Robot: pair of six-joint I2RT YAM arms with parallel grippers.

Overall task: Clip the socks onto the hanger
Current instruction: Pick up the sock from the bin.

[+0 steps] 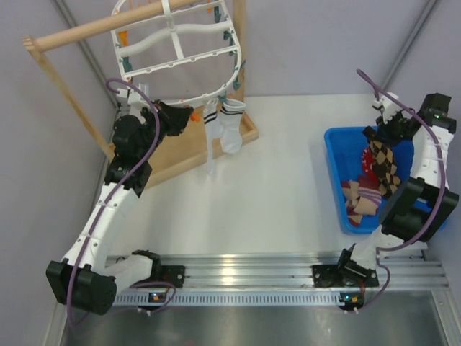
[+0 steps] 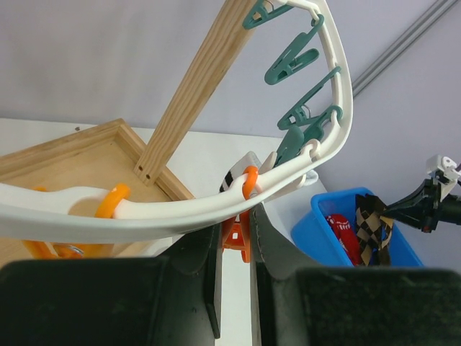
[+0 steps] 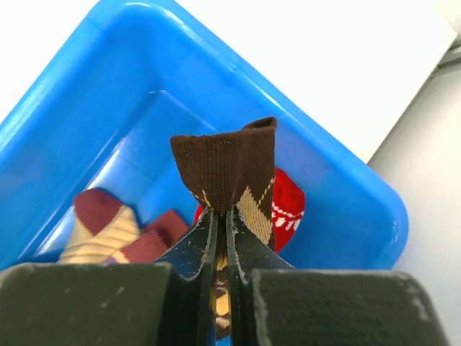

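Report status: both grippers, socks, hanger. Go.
Left gripper pinching an orange clip on the hanger rim. Right gripper shut on the argyle sock, held above the blue bin. Two white socks already clipped. Wooden post close beside rim.

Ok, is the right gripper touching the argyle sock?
Touching. The right wrist view shows the right gripper pinched shut on the brown cuff of the argyle sock, with the fabric squeezed between both fingers and no gap.
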